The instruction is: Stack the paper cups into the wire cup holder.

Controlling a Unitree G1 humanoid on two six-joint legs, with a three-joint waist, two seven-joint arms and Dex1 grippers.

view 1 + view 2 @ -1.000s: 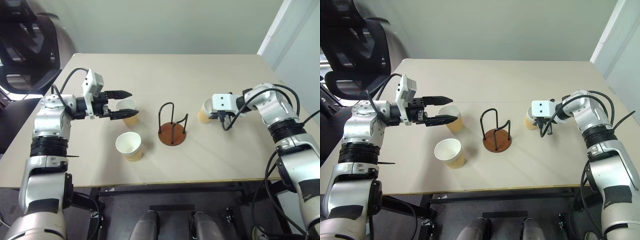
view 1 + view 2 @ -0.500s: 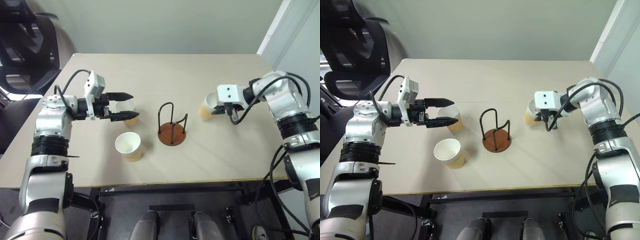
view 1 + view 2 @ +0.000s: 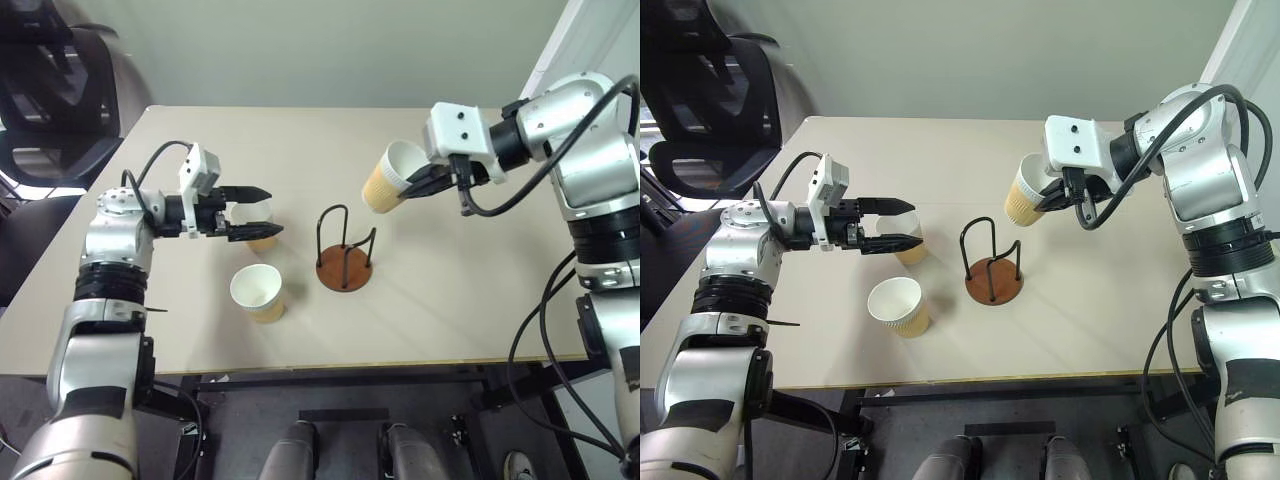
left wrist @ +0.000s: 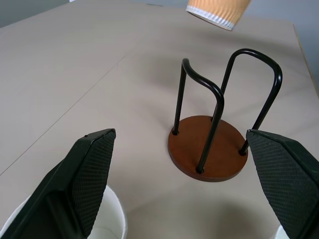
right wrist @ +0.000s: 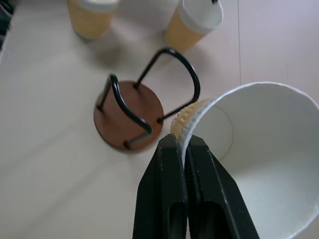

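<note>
The right end effector [image 5: 182, 149] is pinched tight on the rim of a paper cup [image 3: 392, 177], holding it tilted in the air above the counter [image 3: 450, 300], up and to the right of the wire cup holder [image 3: 344, 252]. The left end effector [image 3: 262, 212] is spread wide and empty above a second paper cup [image 3: 908, 240] standing left of the holder. A third paper cup [image 3: 258, 292] stands nearer the front edge.
</note>
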